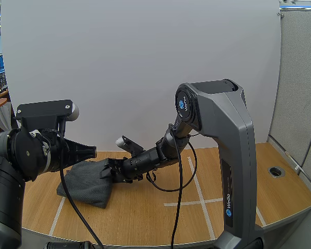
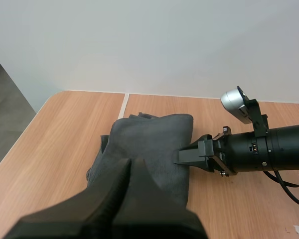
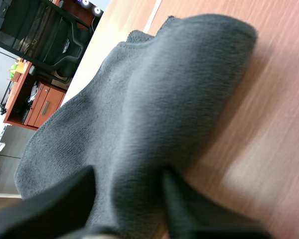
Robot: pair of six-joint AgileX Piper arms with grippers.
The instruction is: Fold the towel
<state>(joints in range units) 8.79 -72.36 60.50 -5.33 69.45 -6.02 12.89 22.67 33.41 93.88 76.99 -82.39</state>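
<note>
Two fingers of my right gripper (image 3: pixel 127 199) pinch the grey towel (image 1: pixel 88 181) at its edge toward that arm. The towel lies folded on the desk (image 1: pixel 160 218). My left gripper (image 2: pixel 125 167), fingers pressed together and empty, hangs over the towel's opposite half.

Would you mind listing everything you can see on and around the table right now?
towel: one, dark grey, folded on the left part of the table
table: one, light wood
tape lines: several, white, running across the tabletop
cable hole: one, grey-rimmed, in the tabletop near its right edge
panel: one, white, standing behind the table
left gripper: one, black, fingers together as a wedge, above the towel
right gripper: one, black, at the towel's right edge with a fold of cloth pinched between its fingers
</note>
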